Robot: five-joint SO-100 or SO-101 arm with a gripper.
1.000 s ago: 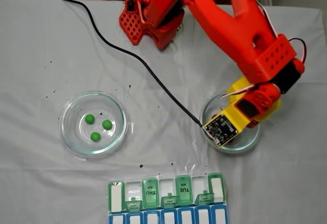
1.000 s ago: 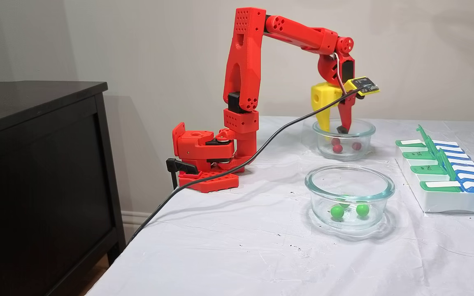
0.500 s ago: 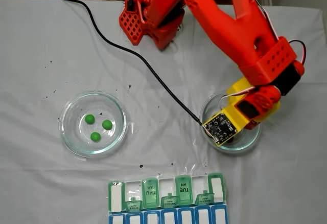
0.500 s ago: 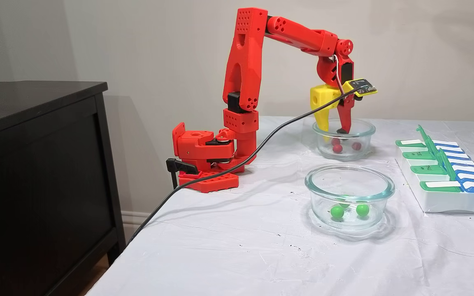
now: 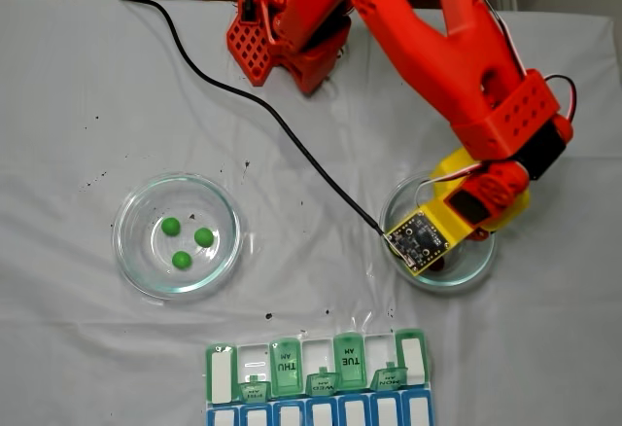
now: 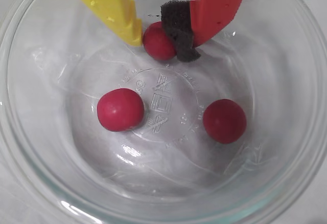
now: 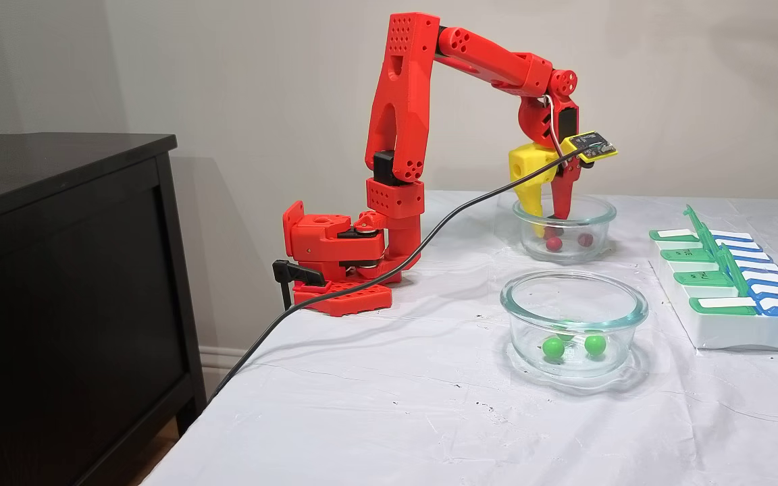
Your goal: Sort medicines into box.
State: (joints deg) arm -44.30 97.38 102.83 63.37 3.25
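Pinching down on one red ball [image 6: 158,41] right now: it sits dead between my gripper [image 6: 162,40] tips, yellow finger [image 6: 110,4] touching one side, the foam pad [image 6: 179,29] on my red finger on the other. Looks clamped, or near enough. The other two red balls [image 6: 120,109] lie just below my tips in the glass dish [image 6: 30,147]. The pill organiser [image 5: 316,377] waits well off, so I'd say straight up comes first.

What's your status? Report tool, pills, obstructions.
Tool down in glass bowl, closed on one red pill. Two red pills loose beside it. Nothing blocking.
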